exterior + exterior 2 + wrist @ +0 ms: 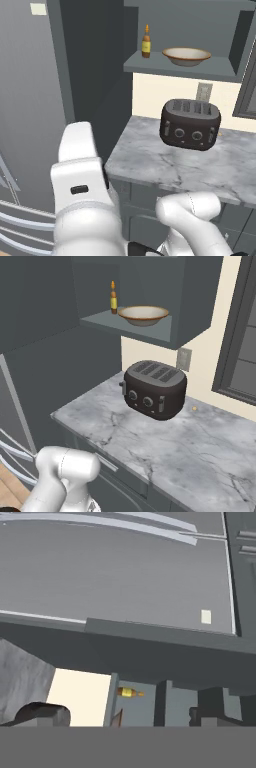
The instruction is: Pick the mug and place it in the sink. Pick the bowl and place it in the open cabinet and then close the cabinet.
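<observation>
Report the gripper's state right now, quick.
Gripper: open, holding nothing.

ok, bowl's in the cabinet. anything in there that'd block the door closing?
Nothing visible. The bowl sits fully on the cabinet shelf beside a small bottle, both behind the front edge. The toaster stands below on the counter, clear of the opening.

The cabinet [180, 70] is cut off by the top edge in both base views, its door [248, 35] partly out of frame at left. In the hand view, the toaster [42, 714] shows as a dark sliver and the bottle [128, 692] is tiny.
</observation>
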